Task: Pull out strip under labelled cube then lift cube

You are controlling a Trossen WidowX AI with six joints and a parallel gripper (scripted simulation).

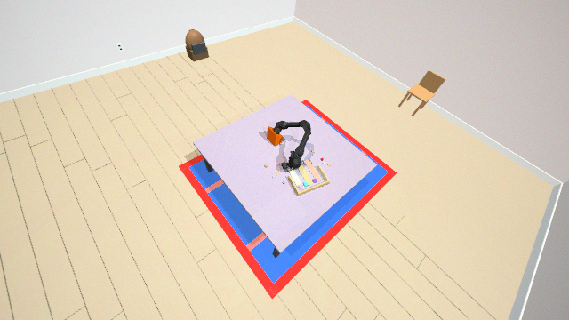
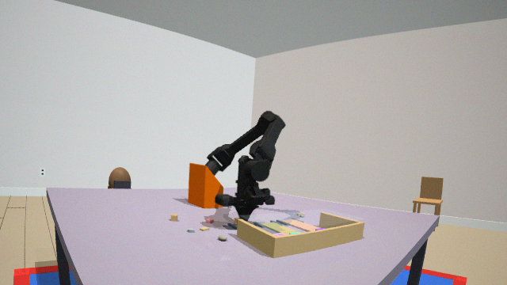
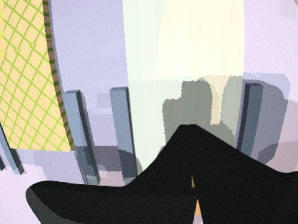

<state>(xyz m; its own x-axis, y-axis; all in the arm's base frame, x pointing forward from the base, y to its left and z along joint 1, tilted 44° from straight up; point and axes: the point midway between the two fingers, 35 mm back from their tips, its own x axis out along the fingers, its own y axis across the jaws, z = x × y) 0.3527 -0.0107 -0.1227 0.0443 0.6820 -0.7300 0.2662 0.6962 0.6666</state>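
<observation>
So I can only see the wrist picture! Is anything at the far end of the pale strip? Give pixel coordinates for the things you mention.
Observer: Yes, from the top view, a pink block (image 1: 300, 187) (image 2: 279, 235) is at the far end of the pale strip (image 1: 295, 177) (image 3: 200, 45).
Operator: Cool! What's past the yellow strip?
Observer: A peach strip (image 1: 312, 170) (image 2: 301, 226), on the other side of the yellow strip (image 1: 305, 174) (image 2: 277, 227) (image 3: 30, 75) from the pale one.
Operator: And where does the robot arm start?
Observer: At an orange stand (image 1: 274, 136) (image 2: 202, 186) on the table.
</observation>
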